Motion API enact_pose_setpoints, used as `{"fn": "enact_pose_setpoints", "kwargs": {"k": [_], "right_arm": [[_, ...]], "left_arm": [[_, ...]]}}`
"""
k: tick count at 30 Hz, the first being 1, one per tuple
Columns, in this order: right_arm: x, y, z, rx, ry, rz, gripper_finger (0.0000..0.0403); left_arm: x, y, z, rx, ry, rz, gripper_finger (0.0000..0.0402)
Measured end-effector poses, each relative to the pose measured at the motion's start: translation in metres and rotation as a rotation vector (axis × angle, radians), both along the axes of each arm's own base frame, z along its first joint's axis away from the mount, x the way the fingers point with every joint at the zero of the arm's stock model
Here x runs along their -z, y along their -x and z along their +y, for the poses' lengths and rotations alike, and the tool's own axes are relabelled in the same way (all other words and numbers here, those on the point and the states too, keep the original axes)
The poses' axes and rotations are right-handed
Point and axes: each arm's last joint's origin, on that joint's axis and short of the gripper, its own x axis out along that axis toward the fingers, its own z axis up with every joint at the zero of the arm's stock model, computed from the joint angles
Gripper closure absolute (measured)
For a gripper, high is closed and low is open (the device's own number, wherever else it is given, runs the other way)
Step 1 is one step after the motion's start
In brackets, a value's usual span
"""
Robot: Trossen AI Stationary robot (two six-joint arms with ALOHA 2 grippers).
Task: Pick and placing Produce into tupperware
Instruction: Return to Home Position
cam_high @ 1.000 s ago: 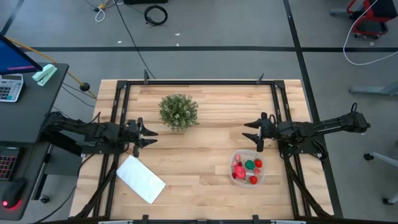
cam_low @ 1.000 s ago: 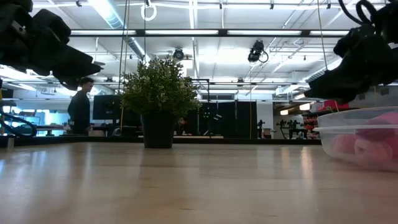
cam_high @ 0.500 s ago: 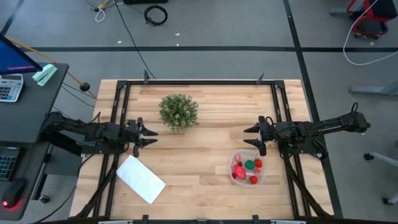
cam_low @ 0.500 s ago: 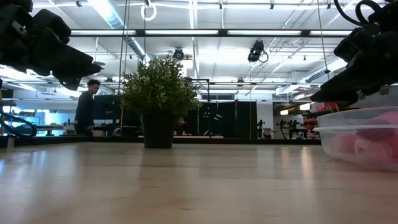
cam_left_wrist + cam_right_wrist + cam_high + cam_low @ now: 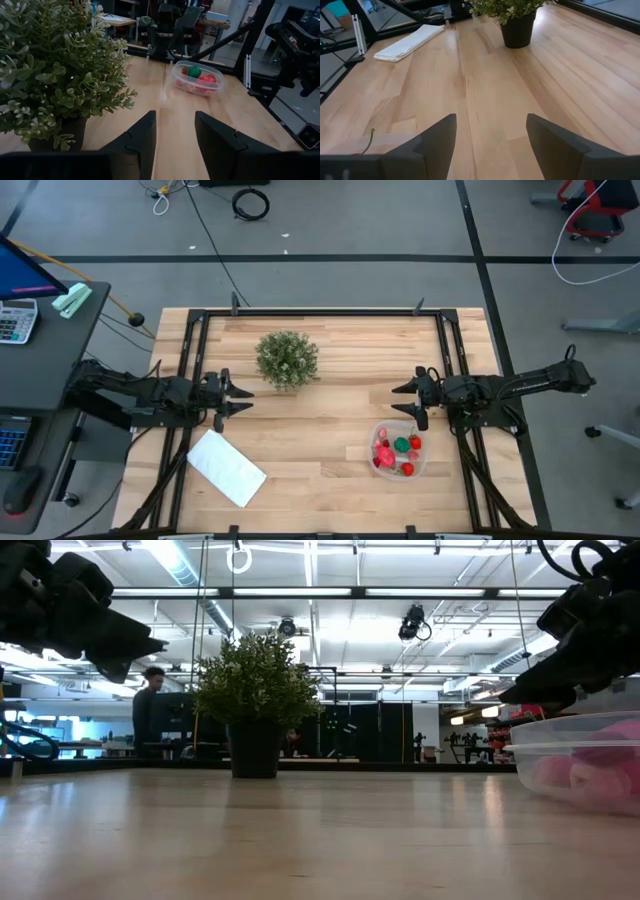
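The right gripper, fingers spread and empty, hangs near the round clear plastic tupperware of red and green toy produce and could tip it if lowered; the left gripper, likewise spread, waits opposite.

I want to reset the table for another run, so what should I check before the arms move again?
1. All produce in the tupperware: ok; red pieces and one green piece lie inside, none seen loose on the table.
2. tupperware upright: ok.
3. left gripper empty: ok; open, nothing between its fingers.
4. right gripper empty: ok; open, raised beside the tupperware.
5. left gripper clear of the plant: ok; close, but a gap shows.
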Motion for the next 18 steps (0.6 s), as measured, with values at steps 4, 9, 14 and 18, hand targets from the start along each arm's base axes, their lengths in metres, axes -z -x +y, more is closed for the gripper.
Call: {"fn": "enact_pose_setpoints", "kwargs": {"k": [4, 9, 14, 18], "right_arm": [[0.0, 0.0, 0.0, 0.0, 0.0, 0.0, 0.0153], [0.0, 0.0, 0.0, 0.0, 0.001, 0.0, 0.0153], [-0.0001, 0.0, 0.0, 0.0, 0.001, 0.0, 0.0153], [-0.0001, 0.0, 0.0, 0.0, 0.001, 0.0, 0.0153]], "left_arm": [[-0.0005, 0.0, -0.0001, 0.002, 0.002, -0.005, 0.0261], [-0.0005, 0.0, -0.0001, 0.002, 0.001, -0.005, 0.0253], [-0.0005, -0.0001, -0.0001, 0.002, 0.002, -0.005, 0.0248], [-0.0006, -0.0001, -0.0001, 0.003, 0.002, -0.006, 0.0253]]}}
